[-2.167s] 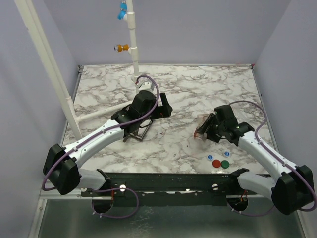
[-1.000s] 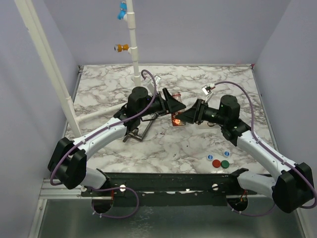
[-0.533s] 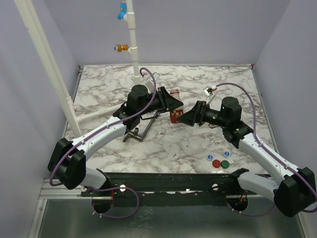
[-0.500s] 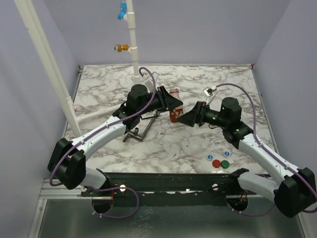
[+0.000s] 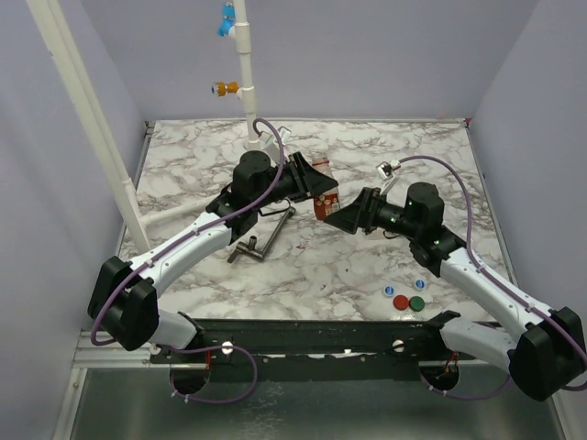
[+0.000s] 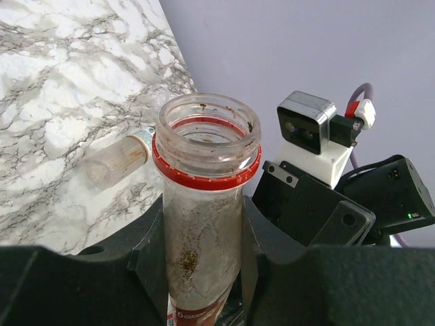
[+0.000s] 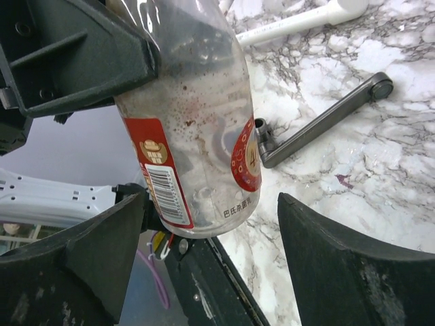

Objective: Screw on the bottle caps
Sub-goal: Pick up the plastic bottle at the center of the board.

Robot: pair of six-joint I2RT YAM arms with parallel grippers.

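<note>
A clear bottle point(image 5: 323, 200) with a reddish label hangs above the middle of the table, its open mouth with a red ring point(image 6: 206, 151) uncapped. My left gripper point(image 5: 315, 187) is shut on the bottle's upper body point(image 6: 202, 234). My right gripper point(image 5: 346, 218) is open, its fingers point(image 7: 109, 238) on either side of the bottle's base point(image 7: 204, 170) without touching it. A second small clear bottle point(image 6: 115, 159) lies on the marble. The bottle caps lie near the front right: red point(image 5: 401, 302), green point(image 5: 417, 302), two white-and-blue point(image 5: 389, 291) point(image 5: 420, 284).
A grey metal L-shaped bar point(image 5: 264, 240) lies under the left arm. A white pipe point(image 5: 246, 73) with orange and blue fittings stands at the back, another white pipe point(image 5: 87, 119) leans at the left, and a white tube point(image 7: 299, 24) lies on the marble table point(image 5: 404, 156).
The bottle passed from the right gripper to the left. The left jaws closed on it, the right jaws opened, and the left raised it slightly.
</note>
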